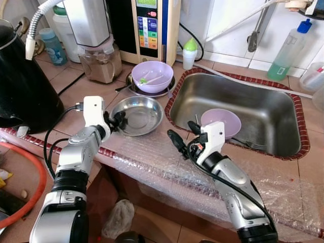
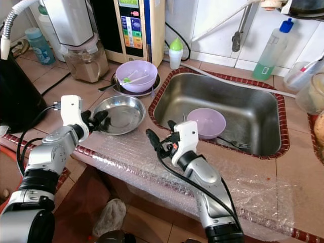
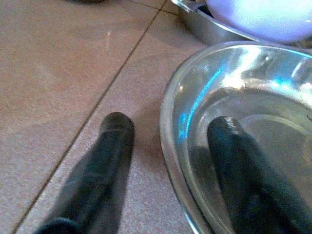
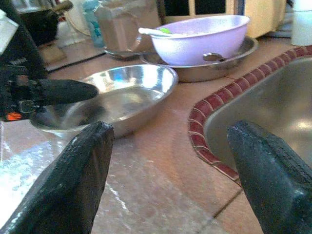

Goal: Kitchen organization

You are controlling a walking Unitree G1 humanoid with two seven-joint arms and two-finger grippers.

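Counter centre: we find the steel dish [image 1: 136, 115] on the tiles, just left of the sink [image 1: 276, 126].
Dish's 12 o'clock: a bowl [image 1: 152, 76] sits in a pan.
Dish's 9 o'clock: our left gripper [image 1: 117, 121] straddles its rim.
In the sink: a second bowl [image 1: 221, 122], a fork [image 1: 251, 145] at its 3 o'clock.
Sink's 7 o'clock: our right gripper [image 1: 185, 135] over bubble wrap [image 1: 152, 157].

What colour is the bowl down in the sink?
Light purple bowl, clearest in the right eye view.
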